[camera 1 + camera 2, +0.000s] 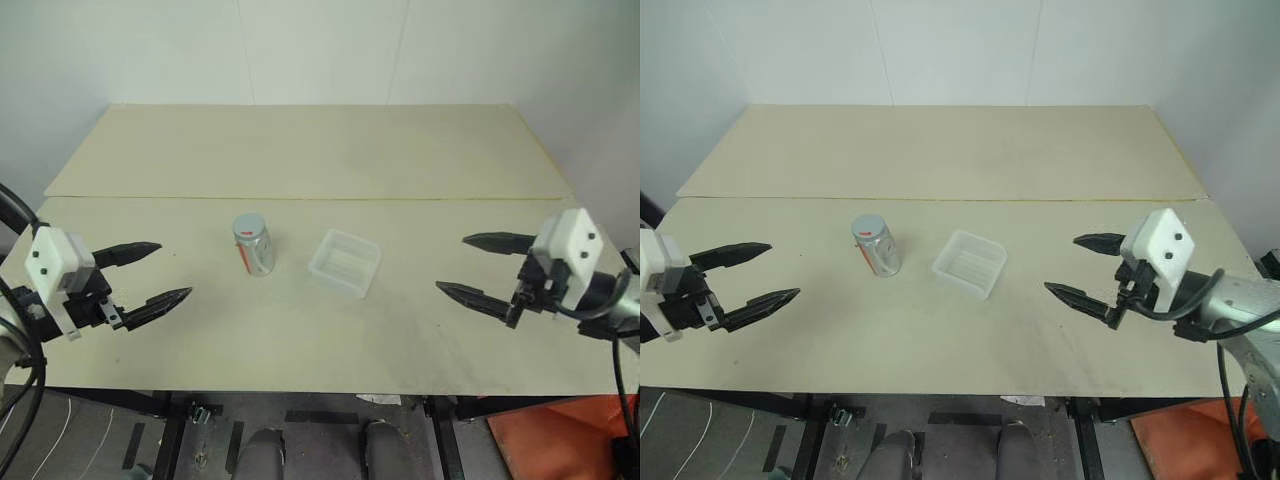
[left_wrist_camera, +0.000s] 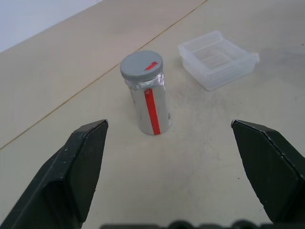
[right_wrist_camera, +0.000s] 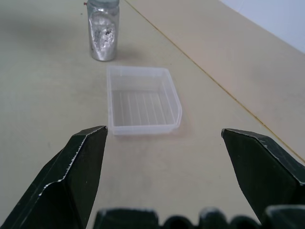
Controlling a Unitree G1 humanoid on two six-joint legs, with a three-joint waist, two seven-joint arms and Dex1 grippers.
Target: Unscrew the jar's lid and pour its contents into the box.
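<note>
On the table (image 1: pixel 300 330) the jar (image 1: pixel 254 247) stands upright, lid (image 1: pixel 248 226) on, just left of the empty box (image 1: pixel 345 262). Left gripper (image 1: pixel 155 272) and right gripper (image 1: pixel 478 265) — both wide open, empty — flank them. Grip the jar's body squarely first, keeping it upright.

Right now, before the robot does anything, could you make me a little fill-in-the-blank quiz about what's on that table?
1. The jar stands upright with its lid still ____.
2. The box beside the jar holds ____.
3. The left gripper and the right gripper both have their fingers ____.
4. The stripe down the jar's side is ____.

Missing words: on; nothing; open; red
</note>
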